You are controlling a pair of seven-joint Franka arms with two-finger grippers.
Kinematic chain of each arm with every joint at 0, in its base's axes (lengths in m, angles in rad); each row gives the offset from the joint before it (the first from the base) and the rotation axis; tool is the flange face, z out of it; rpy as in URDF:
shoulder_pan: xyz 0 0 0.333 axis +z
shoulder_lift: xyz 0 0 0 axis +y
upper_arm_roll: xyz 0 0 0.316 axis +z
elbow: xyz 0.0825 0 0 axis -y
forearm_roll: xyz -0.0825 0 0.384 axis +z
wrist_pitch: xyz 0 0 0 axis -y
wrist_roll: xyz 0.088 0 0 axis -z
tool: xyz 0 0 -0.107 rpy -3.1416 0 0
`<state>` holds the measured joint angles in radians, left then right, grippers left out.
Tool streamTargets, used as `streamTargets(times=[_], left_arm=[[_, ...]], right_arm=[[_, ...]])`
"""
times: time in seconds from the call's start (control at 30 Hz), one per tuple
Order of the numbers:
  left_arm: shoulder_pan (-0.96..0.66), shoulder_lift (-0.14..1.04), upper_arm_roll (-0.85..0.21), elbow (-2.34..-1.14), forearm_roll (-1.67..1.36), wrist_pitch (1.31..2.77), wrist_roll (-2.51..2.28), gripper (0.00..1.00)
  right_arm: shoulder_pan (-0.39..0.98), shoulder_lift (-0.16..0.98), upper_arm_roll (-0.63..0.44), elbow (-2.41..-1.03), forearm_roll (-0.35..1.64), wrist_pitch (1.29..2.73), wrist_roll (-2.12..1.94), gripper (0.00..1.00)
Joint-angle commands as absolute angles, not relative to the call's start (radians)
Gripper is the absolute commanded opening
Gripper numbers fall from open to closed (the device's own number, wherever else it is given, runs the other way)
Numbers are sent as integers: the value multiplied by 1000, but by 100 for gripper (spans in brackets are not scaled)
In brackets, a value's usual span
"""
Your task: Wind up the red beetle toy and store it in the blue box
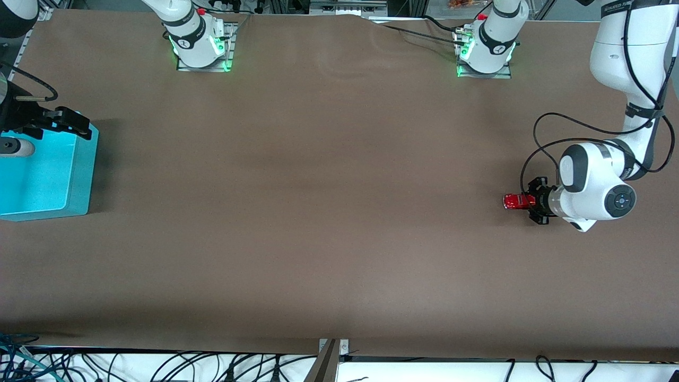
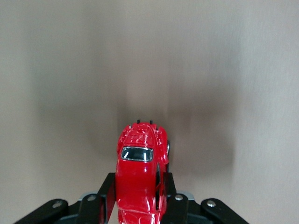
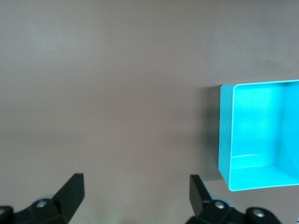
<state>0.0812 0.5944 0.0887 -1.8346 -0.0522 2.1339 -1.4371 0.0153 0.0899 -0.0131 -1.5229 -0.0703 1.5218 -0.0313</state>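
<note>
We see left pincer [image 1: 526,201] pinching red beetle toy [image 1: 517,201] low over worktop [image 1: 318,212], left arm's end. Right pincer [image 3: 135,191] spread, hovering by blue box [image 1: 48,180] at right arm's end.

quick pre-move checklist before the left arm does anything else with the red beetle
1. Left claw shut on the red beetle toy: ok.
2. Toy seated straight between the fingers, tail pointing out: ok.
3. Toy's wheels on the table or lifted: cannot tell.
4. Blue box upright, opening up, at the right arm's end of the table: ok.
5. Box inside free of other things: ok.
6. Right claw open, waiting beside the box: ok.
</note>
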Motion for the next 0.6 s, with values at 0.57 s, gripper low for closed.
streamTargets(times=[0.57], left_arm=[[95,699,176,-1792,-58,2154,-1331,0]], right_arm=[[9,100,-9,-1497,-60,1513,-46,100]])
